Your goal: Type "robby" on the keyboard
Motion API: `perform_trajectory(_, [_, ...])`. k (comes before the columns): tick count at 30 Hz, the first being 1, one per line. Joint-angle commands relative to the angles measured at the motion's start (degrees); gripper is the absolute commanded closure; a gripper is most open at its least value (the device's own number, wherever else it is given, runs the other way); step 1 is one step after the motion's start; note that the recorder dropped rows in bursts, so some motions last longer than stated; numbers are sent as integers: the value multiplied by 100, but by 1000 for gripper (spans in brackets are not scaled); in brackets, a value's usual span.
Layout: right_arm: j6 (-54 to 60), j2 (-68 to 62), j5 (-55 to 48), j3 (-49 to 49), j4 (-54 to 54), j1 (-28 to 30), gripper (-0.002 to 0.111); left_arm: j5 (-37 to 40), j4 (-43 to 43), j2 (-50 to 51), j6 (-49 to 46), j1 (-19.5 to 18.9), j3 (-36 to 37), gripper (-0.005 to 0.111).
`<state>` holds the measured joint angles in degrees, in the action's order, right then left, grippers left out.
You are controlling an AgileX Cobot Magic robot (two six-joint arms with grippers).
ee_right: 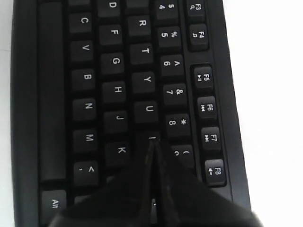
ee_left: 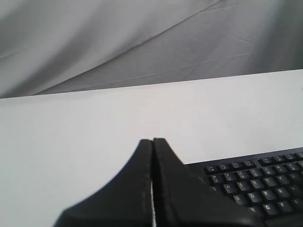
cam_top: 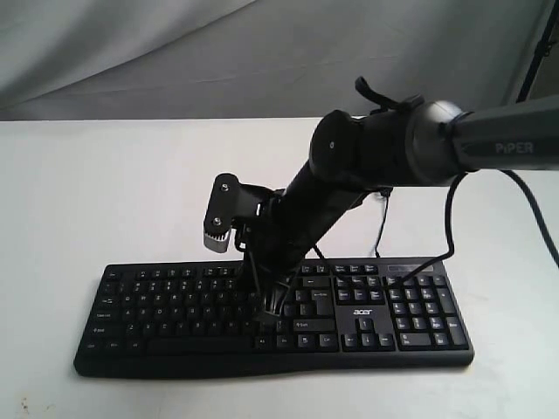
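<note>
The left gripper (ee_left: 152,142) appears in its wrist view at the bottom centre of the frame. Its two black fingers (ee_left: 135,189) are pressed together with only a hairline seam between them, holding nothing, above the bare white table (ee_left: 71,142). A corner of the keyboard (ee_left: 255,184) sits in the lower right of that frame, apart from the fingertips.

In the exterior view the keyboard (cam_top: 175,305) lies flat across the lower middle of the table, with its number pad and white logo (cam_top: 362,312) toward the right. Grey cloth (cam_top: 175,52) fills the top of the frame behind the table.

The right arm (cam_top: 489,144) enters from the right edge and bends down, putting the right gripper (cam_top: 265,321) on the keys near the keyboard's middle. In its wrist view the fingers are closed to a point and empty. The tip is at the I key (ee_right: 152,137), just beside U (ee_right: 149,109) and K (ee_right: 121,150). Whether it presses the key cannot be told.
</note>
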<state>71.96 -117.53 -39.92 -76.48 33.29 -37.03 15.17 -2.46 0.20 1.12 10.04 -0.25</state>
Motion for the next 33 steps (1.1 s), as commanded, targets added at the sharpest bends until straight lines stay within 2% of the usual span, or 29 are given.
perform_trajectory(1, [146, 45, -7, 11, 121, 101, 108, -33, -27, -20, 16, 32, 25, 107])
perform_trajectory(33, [189, -67, 9, 65, 138, 86, 108, -33, -27, -20, 16, 32, 25, 107])
